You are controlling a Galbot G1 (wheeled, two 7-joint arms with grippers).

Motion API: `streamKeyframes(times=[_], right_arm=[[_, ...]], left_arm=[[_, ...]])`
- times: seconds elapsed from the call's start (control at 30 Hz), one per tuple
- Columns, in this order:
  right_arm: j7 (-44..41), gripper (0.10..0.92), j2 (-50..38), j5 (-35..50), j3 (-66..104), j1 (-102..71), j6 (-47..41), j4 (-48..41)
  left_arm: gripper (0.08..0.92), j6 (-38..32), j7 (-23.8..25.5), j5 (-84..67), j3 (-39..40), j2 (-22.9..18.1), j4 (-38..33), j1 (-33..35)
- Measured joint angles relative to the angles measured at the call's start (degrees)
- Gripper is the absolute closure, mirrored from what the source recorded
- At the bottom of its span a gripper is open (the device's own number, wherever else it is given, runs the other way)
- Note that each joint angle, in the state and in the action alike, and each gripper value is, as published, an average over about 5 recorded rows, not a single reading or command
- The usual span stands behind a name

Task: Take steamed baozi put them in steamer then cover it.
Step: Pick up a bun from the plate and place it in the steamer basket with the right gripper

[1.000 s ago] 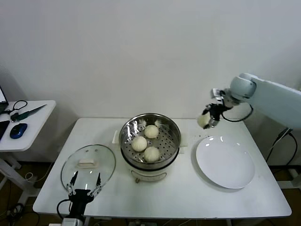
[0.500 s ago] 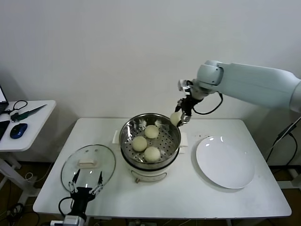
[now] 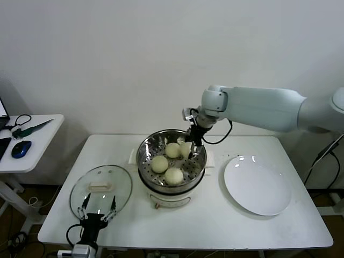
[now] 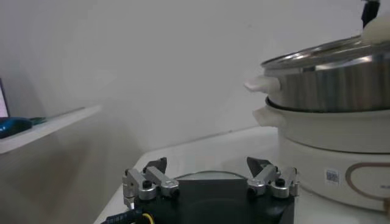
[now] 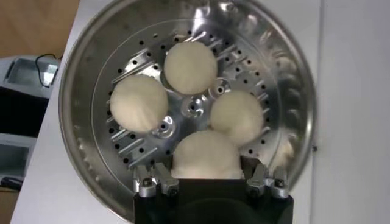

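Note:
The steamer (image 3: 200,159) stands mid-table, and three steamed baozi (image 3: 159,164) lie on its perforated tray. My right gripper (image 3: 189,147) reaches down into the pot at its far right side, shut on a fourth baozi (image 3: 185,149). In the right wrist view that baozi (image 5: 206,156) sits between the fingers (image 5: 166,180), just above the tray and next to the other baozi (image 5: 191,67). The cover (image 3: 101,185) lies flat on the table left of the steamer. My left gripper (image 3: 97,207) hangs open at the cover's near edge, with nothing between its fingers (image 4: 156,168).
A bare white plate (image 3: 258,184) lies right of the steamer. A side table (image 3: 32,141) at the far left holds a blue mouse (image 3: 20,149) and scissors. The left wrist view shows the steamer's wall (image 4: 341,79) close by.
My right arm has swung left from above the plate with the baozi and brought it into the steamer. The left gripper has stayed put.

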Motion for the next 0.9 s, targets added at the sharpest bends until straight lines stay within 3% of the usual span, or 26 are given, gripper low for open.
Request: streamKeyframes(times=[0.43, 0.67, 0.9], right_arm=[[0.81, 0.300, 0.72, -1.29, -0.28, -2.65, -0.37, 0.29], [0.95, 0.211, 0.14, -1.92, -0.21, -2.88, -0.73, 0.71], [0.64, 0.203, -0.83, -2.35, 0.55, -2.45, -0.62, 1.29]], left_arm=[[0.177, 0.44, 0.04, 0.15, 0.31, 0.00, 0.60, -0.95], [0.177, 0.39, 0.04, 0.14, 0.23, 0.03, 0.63, -0.86], [0.177, 0.38, 0.04, 0.15, 0.27, 0.03, 0.50, -0.82]])
